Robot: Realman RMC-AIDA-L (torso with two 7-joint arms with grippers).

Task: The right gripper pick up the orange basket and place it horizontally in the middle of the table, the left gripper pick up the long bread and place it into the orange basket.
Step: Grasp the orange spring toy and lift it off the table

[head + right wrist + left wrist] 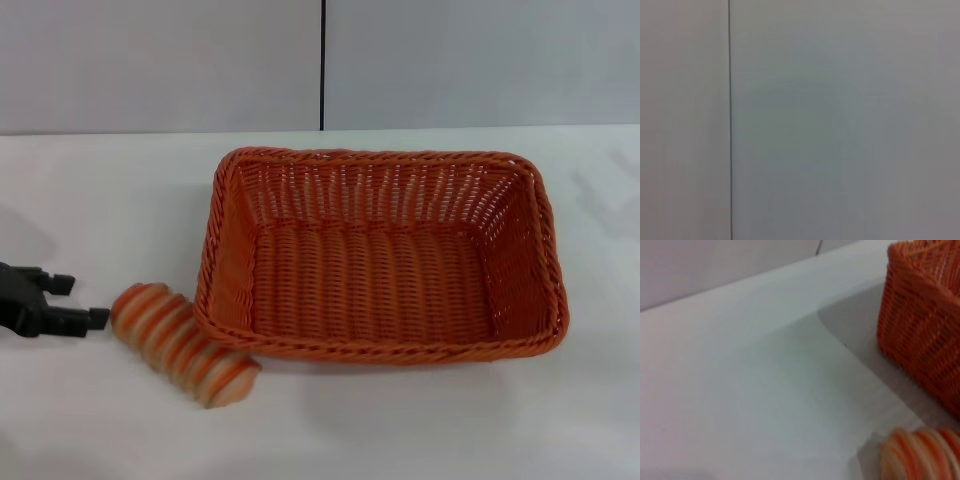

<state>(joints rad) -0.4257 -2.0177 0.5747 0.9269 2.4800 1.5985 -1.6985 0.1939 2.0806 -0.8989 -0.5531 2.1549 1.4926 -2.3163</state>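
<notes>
The orange basket [380, 255] lies lengthwise across the middle of the white table, open side up and with nothing in it. The long bread [183, 343], striped orange and cream, lies on the table against the basket's near left corner, angled toward the front. My left gripper [80, 300] reaches in from the left edge, low over the table, open, its fingertips just short of the bread's left end and holding nothing. In the left wrist view, the bread's end [920, 455] and a basket corner [925, 325] show. The right gripper is out of view.
The white table [120, 200] runs back to a grey wall with a dark vertical seam [322, 60]. The right wrist view shows only that wall and its seam [730, 120].
</notes>
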